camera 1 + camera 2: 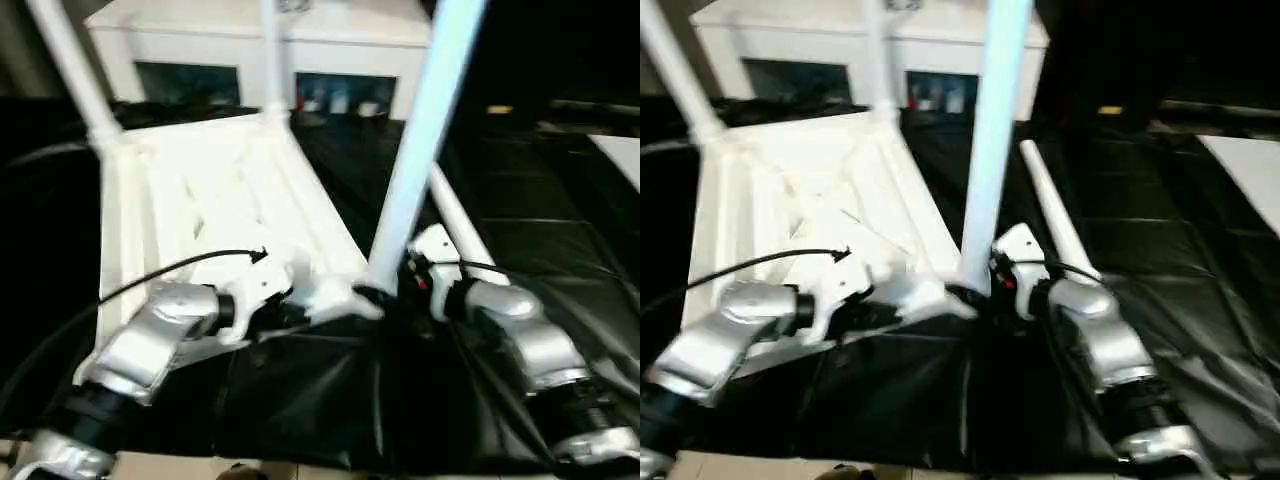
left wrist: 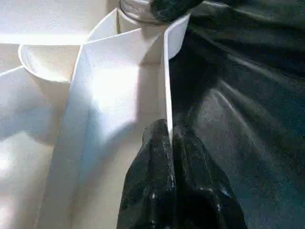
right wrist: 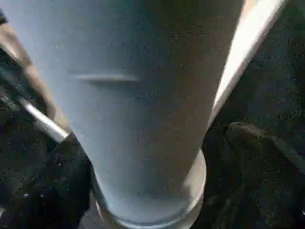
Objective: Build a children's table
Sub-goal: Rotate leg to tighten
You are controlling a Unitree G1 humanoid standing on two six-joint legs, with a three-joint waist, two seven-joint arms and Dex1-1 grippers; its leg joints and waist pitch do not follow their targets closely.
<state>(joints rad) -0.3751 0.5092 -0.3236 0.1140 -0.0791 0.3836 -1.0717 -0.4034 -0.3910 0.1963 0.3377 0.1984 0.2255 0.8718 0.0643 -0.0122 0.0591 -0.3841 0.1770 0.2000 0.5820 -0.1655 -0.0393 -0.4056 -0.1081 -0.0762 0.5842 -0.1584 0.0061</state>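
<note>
The white plastic rectangular tabletop (image 1: 215,200) is lying upside down on the black sheet-covered surface (image 1: 560,240), its ribbed underside facing up, just ahead of both grippers. Three long tapered white tube legs are standing in its round corner sockets: two far legs (image 1: 70,70) at the corners well beyond the grippers, and a near leg (image 1: 425,130) rising right between the two grippers. The left gripper (image 2: 169,143) is pinching the thin upright rim of the tabletop with its black fingers (image 2: 152,157) almost fully closed on it, apparently steadying the top. The right gripper (image 3: 143,157) is sitting at the base of the near leg, one dark finger (image 3: 62,167) on either side of the tube; whether it is gripping or standing free of the tube cannot be told. A fourth white tube leg (image 1: 460,225) is lying loose on the black sheet just past the right gripper, leaning toward the near leg. Judging by this, the build is roughly three-quarters done: the last leg is waiting to be picked up and seated in the remaining near corner socket, and the table then needs turning upright.
</note>
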